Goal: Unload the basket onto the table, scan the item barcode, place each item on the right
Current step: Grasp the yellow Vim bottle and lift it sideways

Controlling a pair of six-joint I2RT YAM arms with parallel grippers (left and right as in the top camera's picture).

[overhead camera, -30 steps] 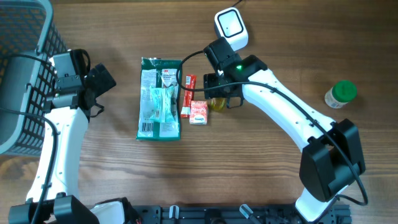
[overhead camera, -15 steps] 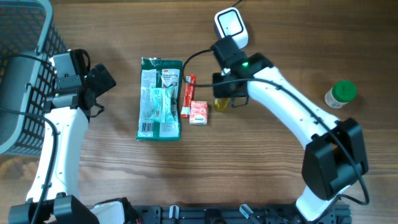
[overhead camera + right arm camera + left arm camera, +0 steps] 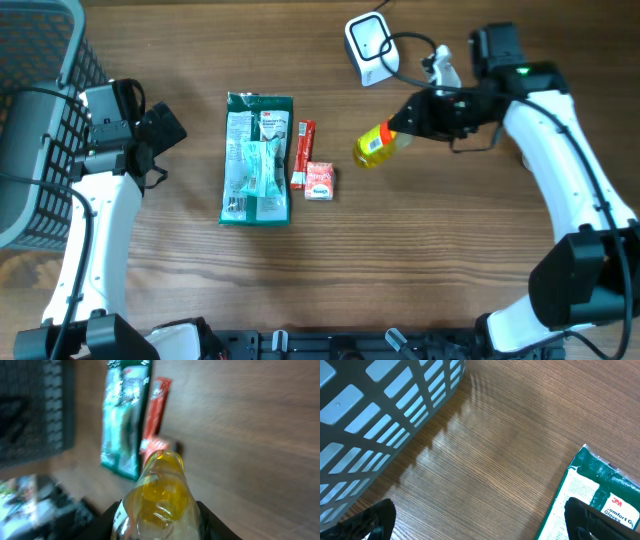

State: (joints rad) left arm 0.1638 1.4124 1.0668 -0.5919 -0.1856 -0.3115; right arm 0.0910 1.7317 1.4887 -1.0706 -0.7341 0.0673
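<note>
right end effector [image 3: 408, 124] gripping bottle [image 3: 377, 146] by one end | bottle hovering near scanner [image 3: 370, 42], long axis pointing past it | left end effector [image 3: 165, 130] gaping, well apart from scanner

Left gripper [image 3: 170, 135] wide apart; right gripper [image 3: 402, 124] in a tight grip

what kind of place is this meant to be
Probably a mock shop checkout on a wooden table: a white scanner-like device, a grey shopping basket, and packaged goods like the glove pack and yellow bottle.
</note>
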